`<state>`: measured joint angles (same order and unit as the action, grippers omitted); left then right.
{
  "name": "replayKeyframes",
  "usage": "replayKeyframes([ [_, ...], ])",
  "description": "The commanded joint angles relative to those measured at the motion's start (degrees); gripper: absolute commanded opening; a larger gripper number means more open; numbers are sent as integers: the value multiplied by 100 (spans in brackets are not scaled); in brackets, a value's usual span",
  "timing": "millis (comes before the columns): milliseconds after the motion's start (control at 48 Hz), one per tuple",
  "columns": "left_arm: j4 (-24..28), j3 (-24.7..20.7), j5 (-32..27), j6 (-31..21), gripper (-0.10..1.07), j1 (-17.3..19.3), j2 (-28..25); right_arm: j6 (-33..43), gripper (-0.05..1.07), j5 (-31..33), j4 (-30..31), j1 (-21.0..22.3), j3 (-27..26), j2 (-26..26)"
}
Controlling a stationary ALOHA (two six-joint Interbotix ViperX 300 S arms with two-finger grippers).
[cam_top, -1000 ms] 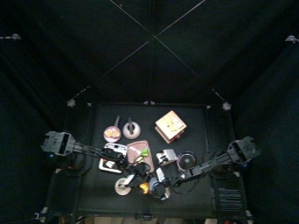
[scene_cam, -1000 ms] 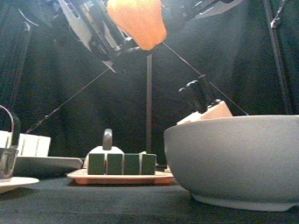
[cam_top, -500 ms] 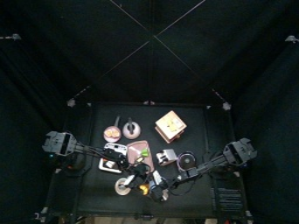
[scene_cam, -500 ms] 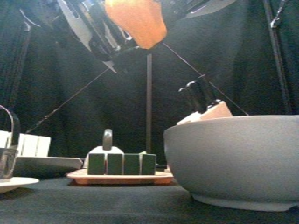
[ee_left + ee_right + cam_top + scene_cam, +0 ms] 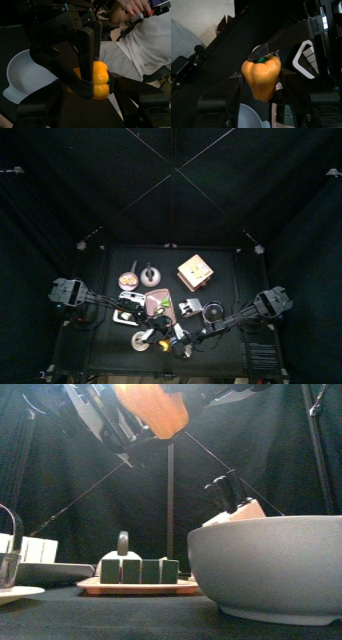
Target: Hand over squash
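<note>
- Squash [image 5: 260, 76] hangs high above the table, clamped in the left gripper [image 5: 93, 82], jaws closed against its sides.
- Its long axis runs roughly upright in the front view; the right gripper [image 5: 261, 102] faces it directly, jaws spread wide around it.
- Whether the right jaws touch it yet is unclear.

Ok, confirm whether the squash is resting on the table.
No: in the front view the squash hangs high above the table, clamped in the left gripper.

Tall black cloth curtains [image 5: 54, 248] hang all around the small black table [image 5: 227, 263]. Thin crossing cords [image 5: 171, 168] stretch overhead.
</note>
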<state>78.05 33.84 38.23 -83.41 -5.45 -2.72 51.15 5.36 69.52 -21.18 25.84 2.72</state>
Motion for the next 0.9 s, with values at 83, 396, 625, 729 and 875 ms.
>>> replayKeyframes([
  [83,-132,-114,26,9,85,35,88,9,74,0,-35,18,-105,-149],
  [396,-352,-114,26,9,102,167,114,18,74,26,-79,18,-62,-149],
  [625,-404,-26,-18,18,103,237,193,53,74,26,-88,18,-9,-176],
  [729,-387,18,-18,18,103,237,246,53,74,26,-105,18,26,-220],
  [875,-396,123,-18,18,103,237,343,70,74,79,-229,18,105,-281],
])
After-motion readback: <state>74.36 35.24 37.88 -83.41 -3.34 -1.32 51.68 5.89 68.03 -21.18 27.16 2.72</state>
